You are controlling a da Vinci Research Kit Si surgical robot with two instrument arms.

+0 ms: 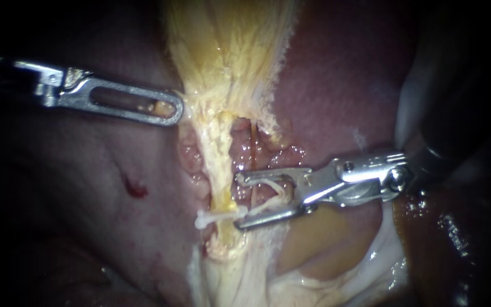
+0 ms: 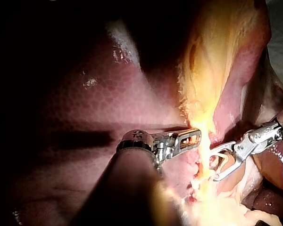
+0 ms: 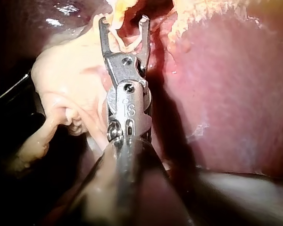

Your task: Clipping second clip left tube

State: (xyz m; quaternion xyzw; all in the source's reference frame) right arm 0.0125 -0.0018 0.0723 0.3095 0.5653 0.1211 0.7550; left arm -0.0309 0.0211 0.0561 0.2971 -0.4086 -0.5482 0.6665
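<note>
Two instruments at work, the right instrument [image 1: 238,200] the nearer to the target. Enters from the right edge, jaws spread wide yet bearing on both legs of a loaded clip [image 1: 268,190], mouth facing left. Just left of the jaw tips, at centre frame: the left tube [image 1: 216,165], a yellow strand with its long axis running top to bottom, crosswise to the jaws. Not yet between them, by the look of it. Across the strand's lower part, a placed clip [image 1: 218,216], white, level with the lower jaw tip; touching it or not, cannot tell. Probably calls for a short advance leftward, above that clip, until the strand sits deep in the mouth. At upper left, the left instrument [image 1: 173,111], jaws closed on the edge of the yellow tissue [image 1: 228,51] above the tube. Liver [image 1: 342,85] at upper right. Right of the tube, what looks like a thinner strand [image 1: 252,133] above the upper jaw: some risk of catching it too.
</note>
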